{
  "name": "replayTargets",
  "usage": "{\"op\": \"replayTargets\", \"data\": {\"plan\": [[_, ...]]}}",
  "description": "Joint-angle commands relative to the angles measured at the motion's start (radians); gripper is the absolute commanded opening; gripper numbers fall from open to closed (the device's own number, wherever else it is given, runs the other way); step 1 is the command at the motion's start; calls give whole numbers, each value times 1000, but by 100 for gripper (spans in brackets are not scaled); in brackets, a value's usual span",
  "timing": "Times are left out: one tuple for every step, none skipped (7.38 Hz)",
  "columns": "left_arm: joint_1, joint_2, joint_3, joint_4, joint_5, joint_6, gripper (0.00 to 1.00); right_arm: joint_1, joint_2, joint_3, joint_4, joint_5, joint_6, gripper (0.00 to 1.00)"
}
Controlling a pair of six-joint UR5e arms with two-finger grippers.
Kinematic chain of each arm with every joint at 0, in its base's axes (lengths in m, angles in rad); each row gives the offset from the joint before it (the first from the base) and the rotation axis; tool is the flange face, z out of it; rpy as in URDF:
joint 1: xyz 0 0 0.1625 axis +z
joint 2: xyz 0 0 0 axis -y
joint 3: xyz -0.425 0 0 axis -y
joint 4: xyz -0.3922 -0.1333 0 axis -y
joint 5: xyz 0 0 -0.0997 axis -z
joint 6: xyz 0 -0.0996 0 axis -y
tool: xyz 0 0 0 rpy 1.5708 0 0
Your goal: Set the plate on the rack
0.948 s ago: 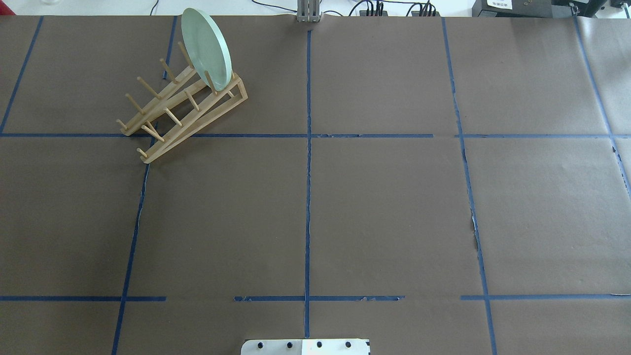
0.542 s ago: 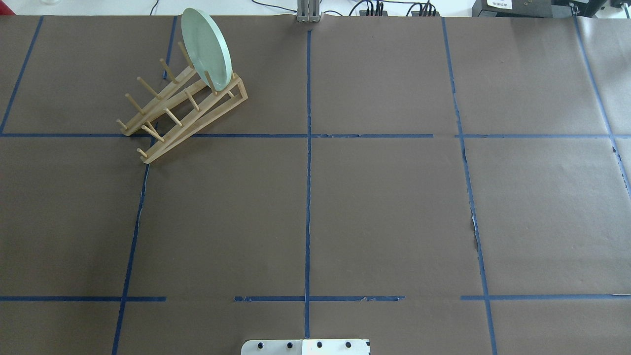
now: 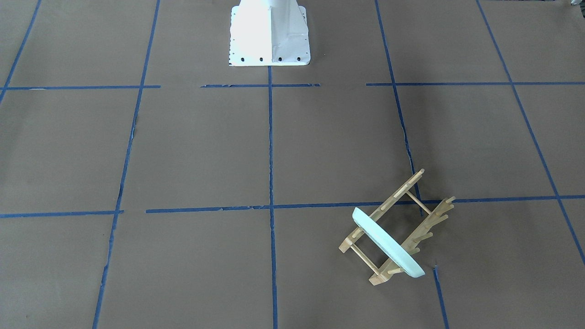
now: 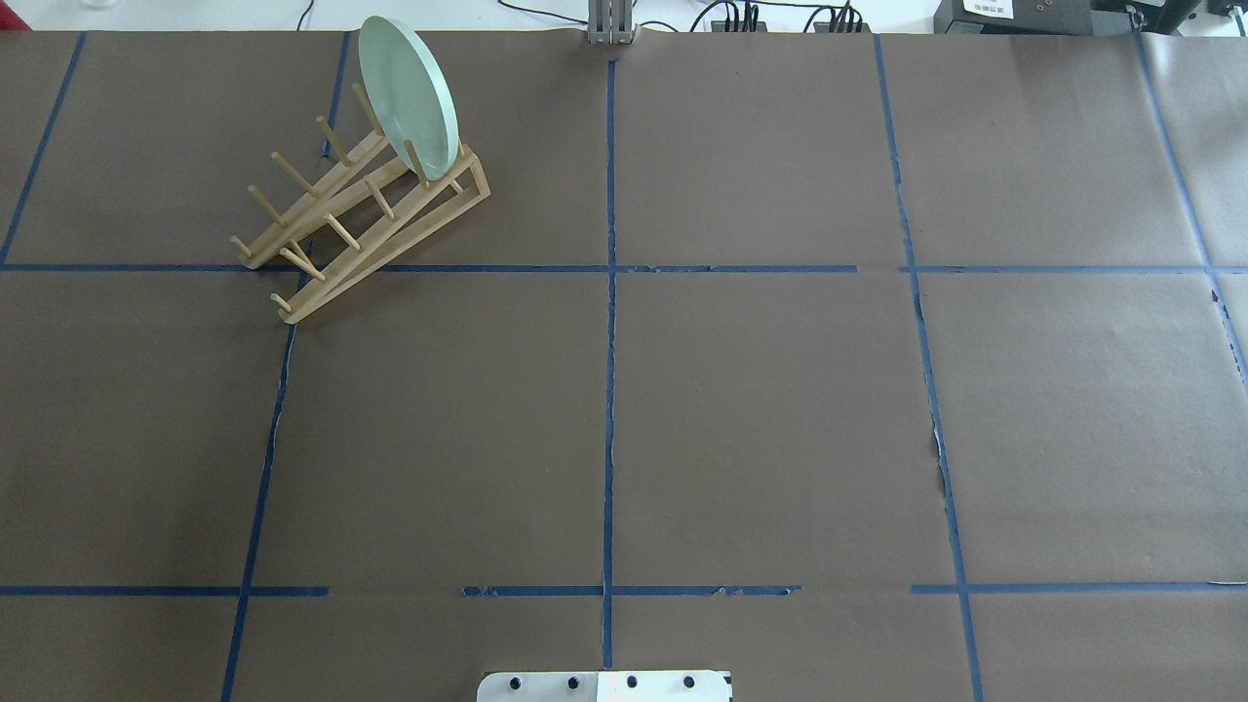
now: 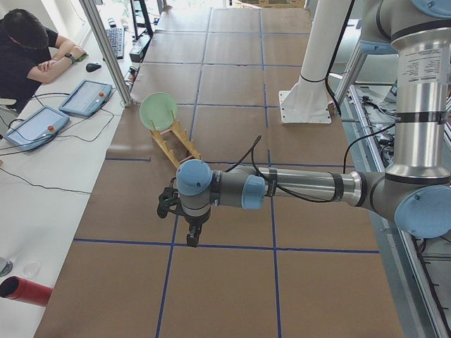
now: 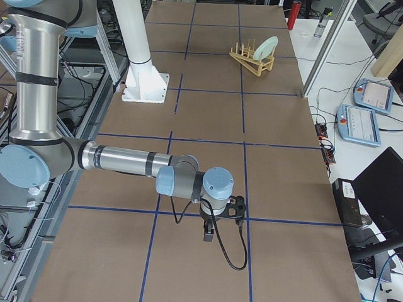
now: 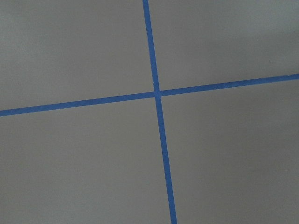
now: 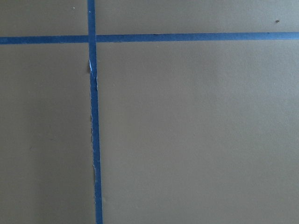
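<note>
Pale mint-green and round, the plate (image 4: 408,96) stands on edge in the rack (image 4: 336,283). It is slotted between the upright pegs at the rack's far end and leans a little, with nothing touching it but the wood. The light wooden rack lies at an angle on the far left part of the table (image 4: 760,419), as we see it from over the robot's shoulders, and its near end crosses a line of blue tape (image 7: 156,93). We judge the task as good as finished: the plate is seated in the rack and held by the pegs alone, and we see nothing else waiting to be placed. The left gripper (image 5: 192,239) hangs over the brown paper out toward the table's left end, well apart from the rack. The right gripper (image 6: 208,236) hangs over the table's right end, farther from the rack again. Both show only in the side views, and the wrist cameras show only paper and tape with no fingers. So we cannot tell whether either pair of jaws is released or clenched, though we see nothing carried in either. What is left, as we judge it, is at most to confirm that the plate sits steady.
</note>
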Motion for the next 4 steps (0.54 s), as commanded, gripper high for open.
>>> {"op": "replayTargets", "data": {"plan": [[-6,5,-3,0,0,1,100,1,0,-1,0,0,0,100],[-6,5,-2,0,0,-1,100,-1,0,-1,0,0,0,100],[-6,5,2,0,0,-1,100,1,0,-1,0,0,0,100],[-6,5,2,0,0,-1,100,-1,0,-1,0,0,0,100]]}}
